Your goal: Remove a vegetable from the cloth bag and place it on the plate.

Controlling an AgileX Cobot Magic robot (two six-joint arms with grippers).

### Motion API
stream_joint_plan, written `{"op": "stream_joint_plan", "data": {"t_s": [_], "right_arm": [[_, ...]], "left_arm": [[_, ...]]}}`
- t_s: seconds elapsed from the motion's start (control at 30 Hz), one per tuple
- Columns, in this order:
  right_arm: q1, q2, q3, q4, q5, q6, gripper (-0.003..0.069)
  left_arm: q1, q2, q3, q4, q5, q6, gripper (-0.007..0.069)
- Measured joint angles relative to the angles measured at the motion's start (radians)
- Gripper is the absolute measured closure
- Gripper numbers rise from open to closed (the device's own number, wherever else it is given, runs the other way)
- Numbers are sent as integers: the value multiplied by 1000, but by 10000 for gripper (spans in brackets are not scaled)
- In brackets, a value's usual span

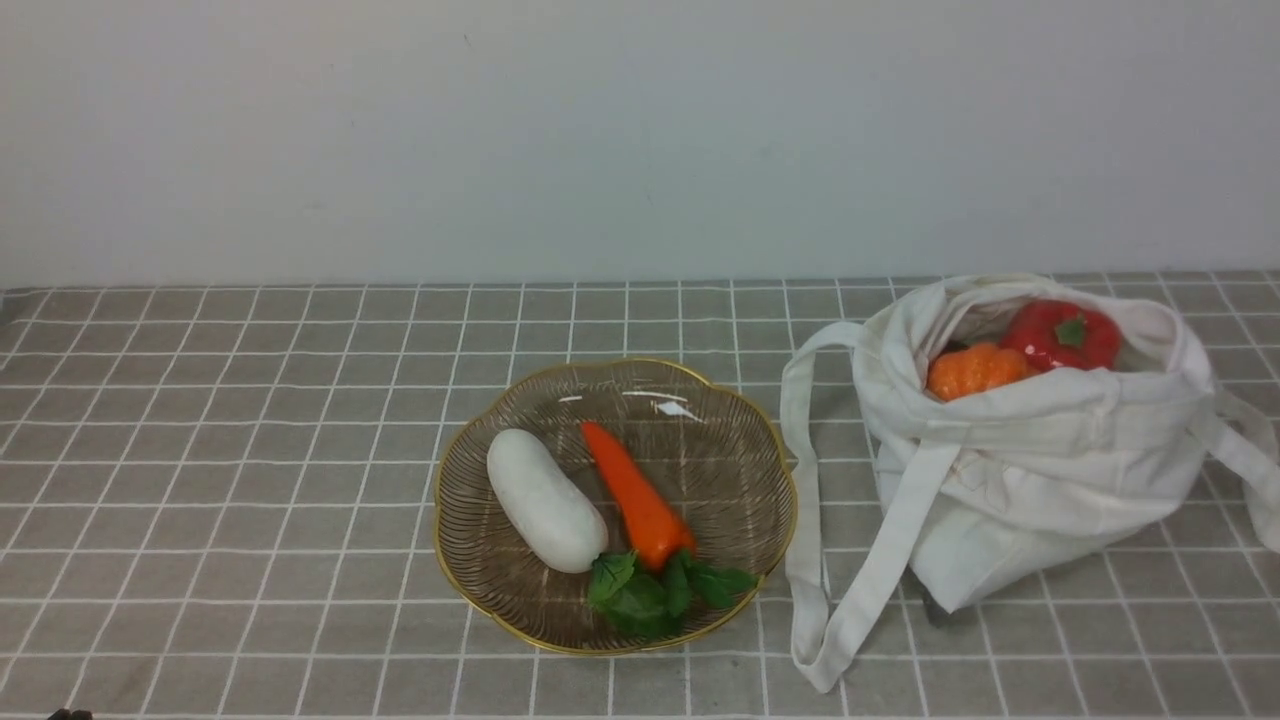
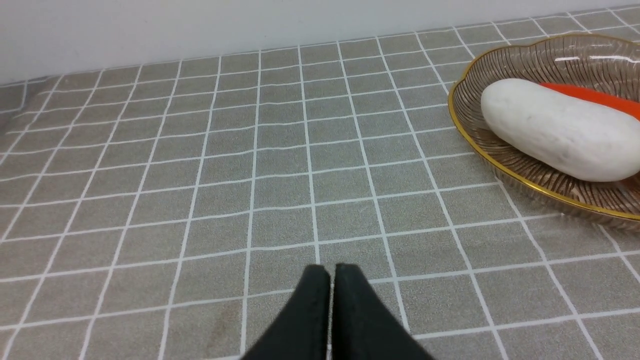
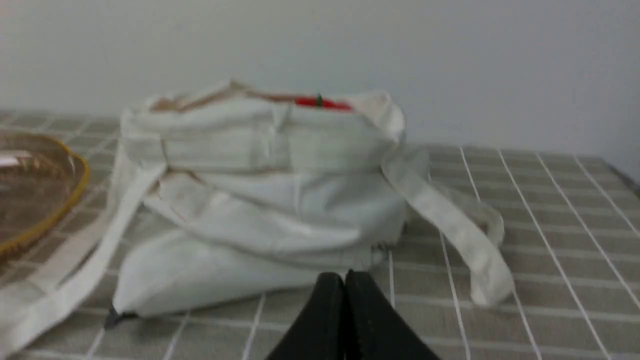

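The orange carrot (image 1: 632, 495) with green leaves lies in the ribbed glass plate (image 1: 740, 470) at the table's middle, next to a white radish (image 1: 545, 500). The off-white cloth bag (image 1: 1030, 470) stands to the right of the plate, mouth open. My left gripper (image 2: 331, 272) is shut and empty, low over the tablecloth, left of the plate (image 2: 505, 170); the radish (image 2: 555, 130) and a strip of carrot (image 2: 595, 97) show there. My right gripper (image 3: 344, 277) is shut and empty, just in front of the bag (image 3: 260, 200). Neither gripper shows in the front view.
A red pepper (image 1: 1062, 335) and an orange pumpkin (image 1: 975, 370) sit in the bag's mouth. The bag's long straps (image 1: 810, 520) trail onto the table between bag and plate. A grey wall stands behind the checked tablecloth.
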Motion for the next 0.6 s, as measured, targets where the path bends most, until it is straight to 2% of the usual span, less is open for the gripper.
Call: {"op": "stream_joint_plan", "data": {"t_s": [0.6], "right_arm": [[-21, -9, -3, 3, 19, 37, 674]], "left_arm": [[0, 0, 0, 0, 0, 0, 629]]}}
